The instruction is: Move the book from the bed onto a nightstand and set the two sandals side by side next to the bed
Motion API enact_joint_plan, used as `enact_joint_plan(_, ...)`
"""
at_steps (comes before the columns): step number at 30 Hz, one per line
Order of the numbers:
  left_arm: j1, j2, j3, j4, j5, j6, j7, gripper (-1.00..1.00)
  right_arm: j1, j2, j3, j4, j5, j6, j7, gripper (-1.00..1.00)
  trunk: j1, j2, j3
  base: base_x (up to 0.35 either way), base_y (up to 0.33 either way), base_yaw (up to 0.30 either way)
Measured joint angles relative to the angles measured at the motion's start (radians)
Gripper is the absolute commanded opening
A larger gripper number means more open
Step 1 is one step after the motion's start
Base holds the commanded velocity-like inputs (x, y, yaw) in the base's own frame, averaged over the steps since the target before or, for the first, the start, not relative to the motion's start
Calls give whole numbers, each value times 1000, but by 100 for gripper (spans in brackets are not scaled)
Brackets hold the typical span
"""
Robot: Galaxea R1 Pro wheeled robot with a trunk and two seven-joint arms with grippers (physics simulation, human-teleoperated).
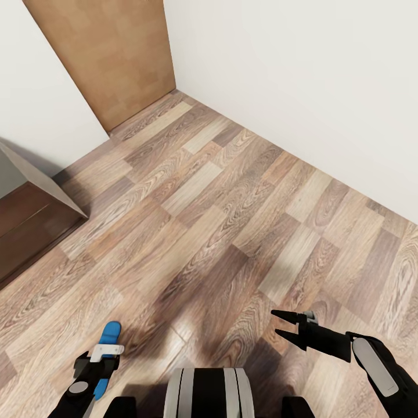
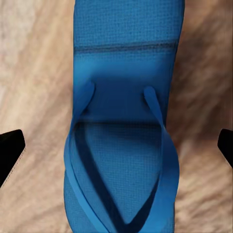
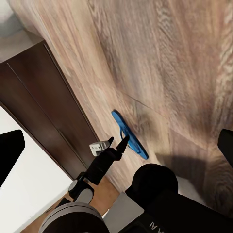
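From the head view, the left gripper (image 1: 98, 363) hangs low over the plank floor (image 1: 232, 203), right above a blue sandal (image 1: 110, 334). Only the sandal's far end and a sliver nearer the robot show; the arm and a white bracket cover its middle. At the left edge a dark wood cabinet is cut off, with a strip of its grey top above. A wooden door (image 1: 110, 52) stands in the far corner. The right gripper (image 1: 281, 324) hovers over bare floor, its two black fingers parted and empty.

In the left wrist view, the sandal (image 2: 124, 121) lies flat on the floor between the two black fingertips (image 2: 9, 150), which stand wide apart at either side and do not touch it. Its two ends run past the frame.

In the right wrist view, the sandal (image 3: 128, 135) lies on the floor a little way from the cabinet. The left gripper (image 3: 117, 142) seems to sit over its near end, though at this size I cannot tell whether they touch. The right fingertips (image 3: 9, 155) show only at the picture's edges, well apart.
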Motion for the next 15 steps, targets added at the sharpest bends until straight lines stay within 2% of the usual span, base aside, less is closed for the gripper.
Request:
enact_joint_plan(12, 0, 0, 0, 0, 0, 0, 0, 100, 0, 0, 0, 0, 0, 0, 0, 100, 0, 0, 0, 6, 0, 0)
enact_joint_plan(15, 0, 0, 0, 0, 0, 0, 1, 100, 0, 0, 0, 0, 1, 0, 0, 100, 1, -1, -11, 0, 0, 0)
